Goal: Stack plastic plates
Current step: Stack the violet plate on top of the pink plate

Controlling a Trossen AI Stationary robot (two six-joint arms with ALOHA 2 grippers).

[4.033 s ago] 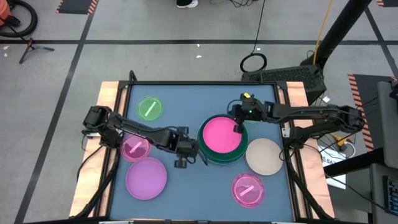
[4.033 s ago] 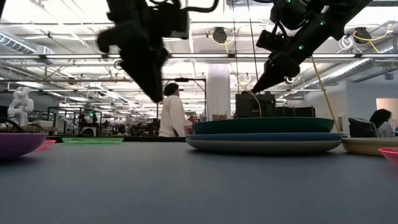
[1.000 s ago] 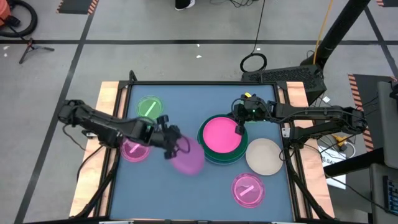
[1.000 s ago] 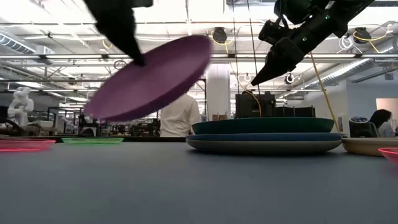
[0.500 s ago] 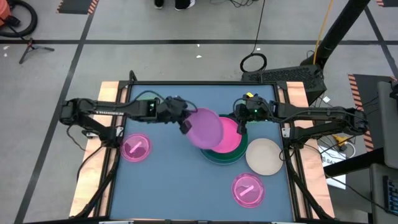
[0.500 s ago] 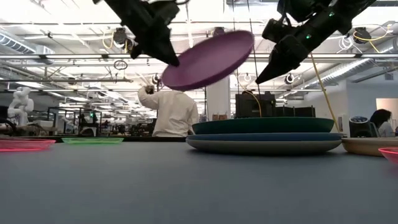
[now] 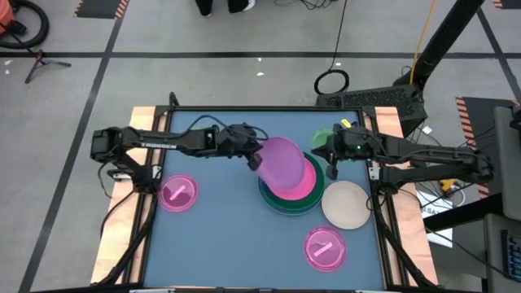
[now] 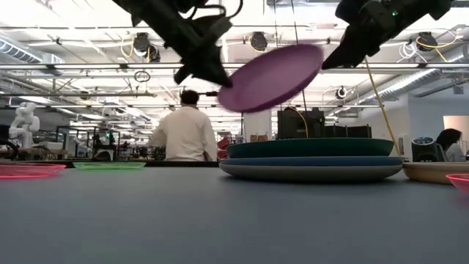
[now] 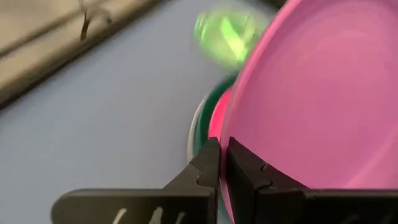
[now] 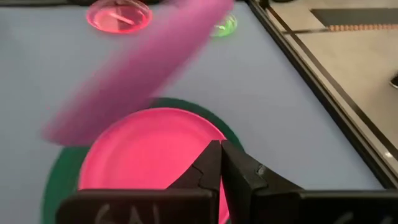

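Blue table (image 7: 220, 244): purple plate (image 7: 283, 159) half hides pink plate (image 7: 299, 184) on stack

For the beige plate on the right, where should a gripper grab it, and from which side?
Probably the beige plate's thin rim at its outer right edge, approached from the right. It lies flat and shallow, and its left side sits close against the plate stack, leaving fingers little room there.

Grey floor (image 7: 203, 77) (black tape lines (image 7: 244, 55))

1. Both arms are showing up as dark, slim, jointed links, with black cables looping along the left arm (image 7: 175, 143).
2. A small green light is glowing on the right arm (image 7: 407, 153).
3. Pale lettering is showing beneath the notched dark fingers (image 9: 205, 165).
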